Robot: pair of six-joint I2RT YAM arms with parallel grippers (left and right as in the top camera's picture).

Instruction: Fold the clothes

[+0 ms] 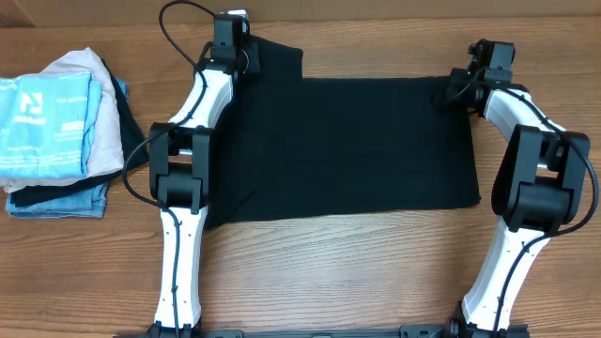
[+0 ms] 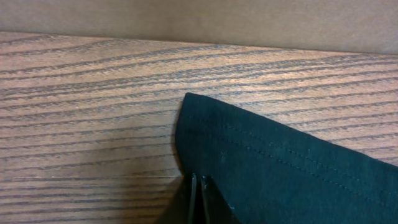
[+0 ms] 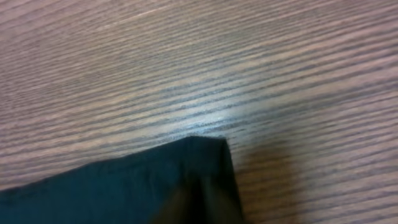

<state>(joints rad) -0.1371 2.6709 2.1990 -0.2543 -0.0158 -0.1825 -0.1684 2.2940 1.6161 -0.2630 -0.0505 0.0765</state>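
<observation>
Black T-shirt [image 1: 347,141] is laid out flat across the middle of the worktop [image 1: 376,272], with the pile of other clothes [image 1: 56,122] parked off at 9 o'clock. The left claw [image 2: 199,198] is pinched fully shut on the hemmed corner up at 11 o'clock. The right claw [image 1: 451,92] is closed too, apparently on the far corner at 2 o'clock, though the wrist view is too blurry for the pinch itself to be made out. Looks like a near-edge-to-far-edge fold is being finished. For that, both corners should probably be let go where they lie at the far edge, with the fabric kept lightly taut between them until then so no diagonal crease gets dragged in.
</observation>
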